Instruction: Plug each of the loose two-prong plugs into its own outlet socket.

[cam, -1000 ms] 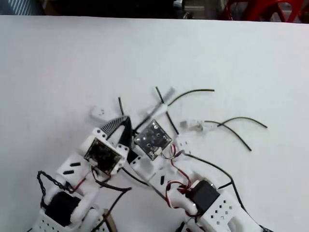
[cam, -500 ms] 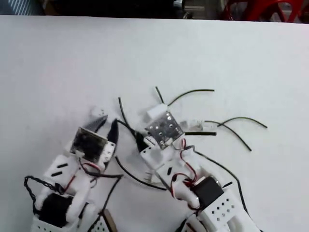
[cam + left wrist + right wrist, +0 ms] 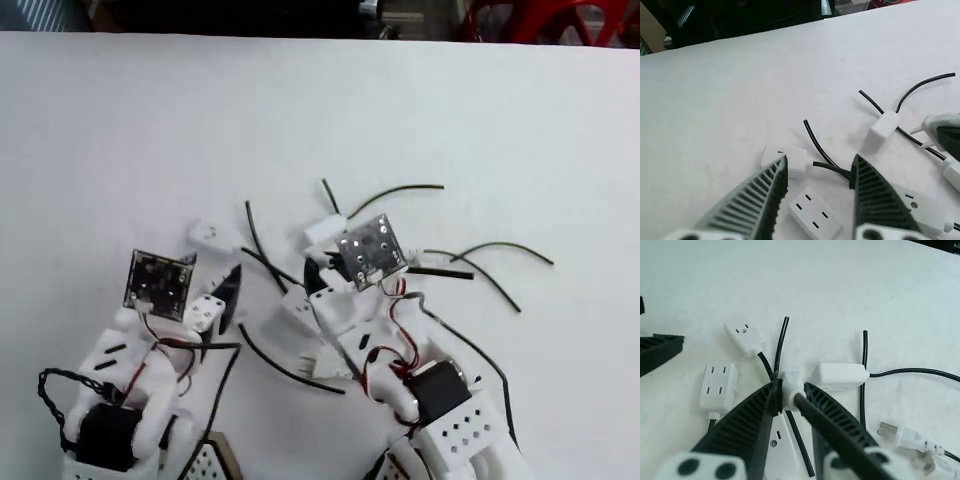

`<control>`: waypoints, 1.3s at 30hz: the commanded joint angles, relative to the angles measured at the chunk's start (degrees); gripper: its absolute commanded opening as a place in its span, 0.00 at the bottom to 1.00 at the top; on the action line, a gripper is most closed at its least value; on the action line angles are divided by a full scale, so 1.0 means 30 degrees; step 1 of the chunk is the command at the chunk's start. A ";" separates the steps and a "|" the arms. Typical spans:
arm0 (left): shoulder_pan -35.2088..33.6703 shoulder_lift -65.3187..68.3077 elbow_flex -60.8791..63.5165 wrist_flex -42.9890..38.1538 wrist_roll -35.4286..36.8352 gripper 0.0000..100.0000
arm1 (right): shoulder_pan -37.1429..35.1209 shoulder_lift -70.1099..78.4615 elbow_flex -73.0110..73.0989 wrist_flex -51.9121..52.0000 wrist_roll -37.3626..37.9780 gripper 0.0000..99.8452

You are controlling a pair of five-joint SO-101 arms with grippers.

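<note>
Currently pinching a small white end piece (image 3: 791, 376) on a black cord (image 3: 781, 340) with the right claw (image 3: 791, 386), pressed onto it from both sides, low over the white counter (image 3: 865, 285). Just beside that pinch, a white rectangular block (image 3: 840, 376) with a cord of its own running off. Near too, lying flat and loose, a two-prong plug (image 3: 902, 435), prongs bare and seated in nothing. A little apart on the other side, a single socket (image 3: 744, 337) face-up at the end of its cord, and next to it a four-slot socket block (image 3: 719, 385), all slots open.

Meanwhile spread wide with the left claw (image 3: 820, 161), gripping nothing, low over that four-slot socket block, framed between the two ribbed fingers (image 3: 765, 200). Just past one fingertip, the single socket; touching it or not, cannot tell. Between the fingertips, a bend of black cord on the counter.

Seen from above, set side by side at the near edge of the counter with the left arm (image 3: 130, 370) and the right arm (image 3: 400, 370), claws pointing inward toward the scatter in the middle. Beyond the right arm's board (image 3: 372, 252), several loose black cords (image 3: 400, 188) curving across the bare surface, well apart from the left claw.
</note>
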State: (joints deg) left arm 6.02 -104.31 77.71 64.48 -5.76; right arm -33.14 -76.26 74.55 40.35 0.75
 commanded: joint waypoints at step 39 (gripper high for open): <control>-0.0249 3.2571 -1.1839 -0.1641 0.7736 0.21 | 0.1656 0.0132 0.1289 -0.2388 -0.0147 0.02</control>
State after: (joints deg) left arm 5.41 -8.75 44.84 62.20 17.27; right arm -28.66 -76.26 78.77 34.02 0.75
